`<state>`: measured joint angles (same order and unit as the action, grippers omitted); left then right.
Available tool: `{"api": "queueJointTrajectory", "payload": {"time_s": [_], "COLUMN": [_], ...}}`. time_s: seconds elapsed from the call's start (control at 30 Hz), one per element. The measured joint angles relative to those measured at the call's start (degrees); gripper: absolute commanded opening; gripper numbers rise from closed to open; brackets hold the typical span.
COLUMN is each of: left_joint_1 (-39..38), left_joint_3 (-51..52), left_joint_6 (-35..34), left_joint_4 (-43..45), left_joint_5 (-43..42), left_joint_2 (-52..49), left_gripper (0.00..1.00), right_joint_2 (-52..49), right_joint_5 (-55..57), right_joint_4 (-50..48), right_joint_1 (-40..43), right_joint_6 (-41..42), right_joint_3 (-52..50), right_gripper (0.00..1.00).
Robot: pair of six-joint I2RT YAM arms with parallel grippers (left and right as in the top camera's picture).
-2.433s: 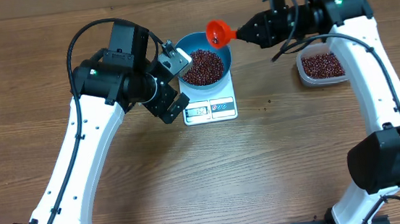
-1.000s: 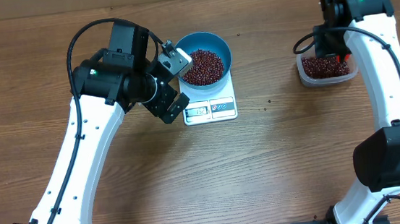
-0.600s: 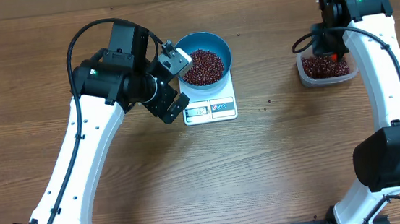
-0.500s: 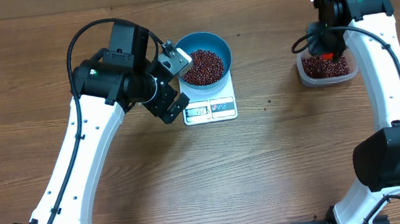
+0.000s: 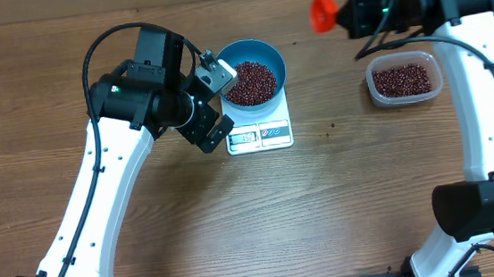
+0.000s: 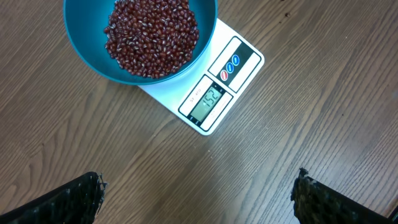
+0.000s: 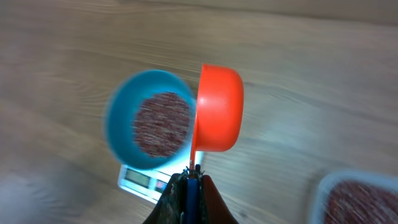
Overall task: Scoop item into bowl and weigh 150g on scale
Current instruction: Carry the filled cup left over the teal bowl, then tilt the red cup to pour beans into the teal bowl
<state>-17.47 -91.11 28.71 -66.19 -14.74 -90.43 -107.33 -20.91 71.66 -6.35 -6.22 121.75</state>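
Observation:
The blue bowl (image 5: 268, 56) stands on the white scale (image 5: 275, 132) and holds a heap of dark red-brown beans (image 5: 251, 81). In the left wrist view the bowl (image 6: 87, 53), its beans (image 6: 152, 34) and the scale (image 6: 239, 59) lie ahead of my left gripper (image 6: 198, 186), which is open and empty. From overhead that left gripper (image 5: 221, 105) hovers just left of the scale. My right gripper (image 5: 350, 15) is shut on the handle of a red scoop (image 5: 323, 12), held in the air between bowl and tub. The right wrist view shows the scoop (image 7: 219, 109) tilted on its side; its contents are hidden.
A clear plastic tub (image 5: 435, 75) with more beans (image 5: 401, 80) sits at the right, below my right arm. A single stray bean (image 5: 333, 127) lies on the wooden table right of the scale. The tub's corner (image 7: 357, 193) shows blurred in the right wrist view.
My right gripper has lifted the red scoop out of the tub and swung it left, away from the tub. The left arm, bowl and scale have not moved.

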Motion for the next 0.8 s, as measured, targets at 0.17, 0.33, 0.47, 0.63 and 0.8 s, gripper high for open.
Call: {"api": "queueJointTrajectory", "payload": {"time_s": [0.17,0.33,0.47,0.63,0.8], "left_joint_1": [0.0,0.0,0.0,0.0,0.0], "left_joint_3": [0.0,0.0,0.0,0.0,0.0], "left_joint_6": [0.0,0.0,0.0,0.0,0.0], "left_joint_4": [0.0,0.0,0.0,0.0,0.0], "left_joint_5": [0.0,0.0,0.0,0.0,0.0], "left_joint_2": [0.0,0.0,0.0,0.0,0.0], "left_gripper": [1.00,1.00,0.99,0.99,1.00], "right_joint_2": [0.0,-1.2,-3.5,-7.6,-11.7], "right_joint_5": [-2.4,-0.5,3.2,7.1,9.5], "right_joint_4": [-3.7,-6.4,-7.2,-7.9,-8.4], "right_joint_1": [-5.3,-9.6,-12.1,-14.6,-16.2], "right_joint_6": [-0.3,0.5,1.2,1.5,1.7], "right_joint_3": [-2.4,-4.8,-5.0,-5.2,-5.6], "right_gripper": [0.04,0.04,0.04,0.04,0.04]}}
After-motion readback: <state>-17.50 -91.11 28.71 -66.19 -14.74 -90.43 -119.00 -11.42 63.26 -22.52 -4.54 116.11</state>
